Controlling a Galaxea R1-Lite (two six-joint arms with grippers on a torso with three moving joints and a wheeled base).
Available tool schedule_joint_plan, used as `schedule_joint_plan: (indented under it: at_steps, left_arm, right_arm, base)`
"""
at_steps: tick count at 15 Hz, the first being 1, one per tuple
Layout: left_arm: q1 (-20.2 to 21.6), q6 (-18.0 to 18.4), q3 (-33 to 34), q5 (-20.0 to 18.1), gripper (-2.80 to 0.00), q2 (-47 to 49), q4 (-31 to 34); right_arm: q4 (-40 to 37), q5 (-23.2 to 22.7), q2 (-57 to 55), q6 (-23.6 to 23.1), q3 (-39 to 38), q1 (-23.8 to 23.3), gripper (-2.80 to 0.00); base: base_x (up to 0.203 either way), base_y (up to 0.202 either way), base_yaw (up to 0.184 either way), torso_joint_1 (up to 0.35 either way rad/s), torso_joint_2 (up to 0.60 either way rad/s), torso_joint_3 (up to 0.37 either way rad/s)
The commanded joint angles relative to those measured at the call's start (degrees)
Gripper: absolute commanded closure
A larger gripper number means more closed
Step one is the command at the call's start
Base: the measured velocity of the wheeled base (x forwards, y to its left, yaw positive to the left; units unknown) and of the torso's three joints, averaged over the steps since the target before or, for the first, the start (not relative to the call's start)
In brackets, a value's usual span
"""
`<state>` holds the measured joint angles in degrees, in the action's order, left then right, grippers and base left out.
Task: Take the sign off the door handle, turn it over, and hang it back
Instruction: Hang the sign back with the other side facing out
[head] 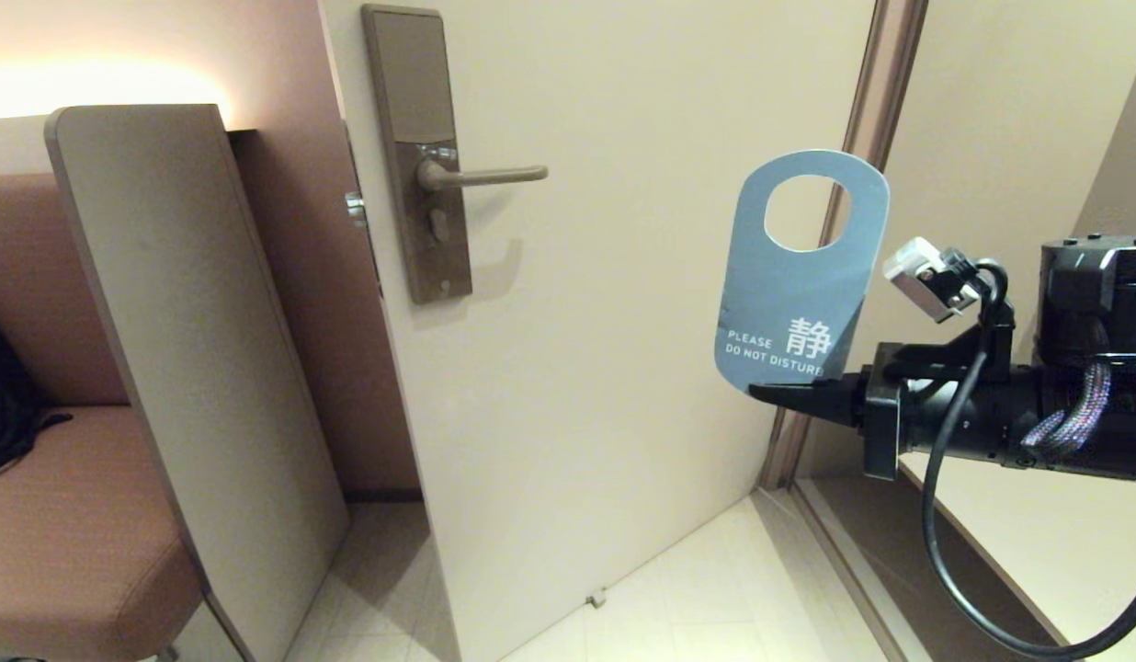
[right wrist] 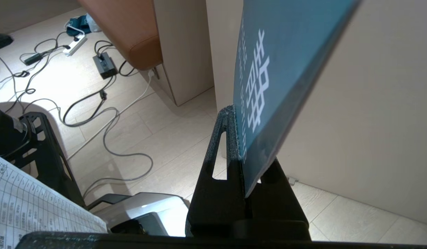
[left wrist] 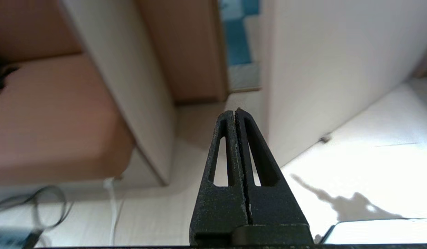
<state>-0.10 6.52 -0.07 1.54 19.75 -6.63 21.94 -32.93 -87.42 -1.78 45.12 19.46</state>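
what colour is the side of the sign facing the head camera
Blue with white lettering; the sign shows best in the head view.

The sign (head: 789,303) looks smooth, matt blue card, the door handle (head: 483,175) brushed satin metal, the bench seat (head: 62,533) woven cloth

surface: pale floor (right wrist: 172,131) | on it: tangled cables (right wrist: 106,114), power strip (right wrist: 75,44), black adapter (right wrist: 104,65)
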Motion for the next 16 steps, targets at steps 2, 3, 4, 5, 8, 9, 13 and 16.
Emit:
schedule_joint_plan:
  at_steps: [2,3,4,5,8,9,13,16]
  left_arm:
    - [0.0,-0.8,-0.6,-1.9,0.0,-17.5,7.8]
    - [0.1,-1.2,-0.8,-2.2,0.0,-19.4,8.9]
    - [0.1,-2.0,-0.7,-2.3,0.0,-19.8,9.4]
    - [0.1,-2.8,-0.7,-2.2,0.0,-19.8,9.4]
    - [0.1,-3.5,-0.2,-1.7,0.0,-19.8,7.4]
    - [0.1,-3.7,0.0,-1.6,0.0,-19.8,7.0]
    - [0.1,-3.8,0.0,-1.5,0.0,-19.8,6.9]
    - [0.1,-3.8,0.0,-1.5,0.0,-19.8,6.9]
  right_arm:
    - [0.1,-0.2,-0.6,-0.1,0.1,0.1,0.0]
    - [0.2,-0.2,-0.6,0.0,0.2,0.1,0.0]
    - [0.2,-0.2,-1.0,0.0,0.5,0.1,0.0]
    - [0.2,-0.2,-1.1,0.0,0.6,0.0,0.0]
    - [0.1,1.0,-1.4,0.1,1.0,0.0,0.0]
    - [0.2,1.0,-1.4,0.1,1.3,0.0,0.0]
    - [0.2,1.0,-1.4,0.1,1.4,0.0,0.0]
    - [0.2,1.0,-1.4,0.1,1.5,0.0,0.0]
  base:
    - [0.0,0.0,0.0,0.0,0.0,0.0]
    - [0.0,0.0,0.0,0.0,0.0,0.0]
    - [0.0,0.0,0.0,0.0,0.0,0.0]
    - [0.0,0.0,0.0,0.0,0.0,0.0]
    - [0.0,0.0,0.0,0.0,0.0,0.0]
    - [0.0,0.0,0.0,0.0,0.0,0.0]
    - [0.0,0.0,0.0,0.0,0.0,0.0]
    - [0.0,0.0,0.0,0.0,0.0,0.0]
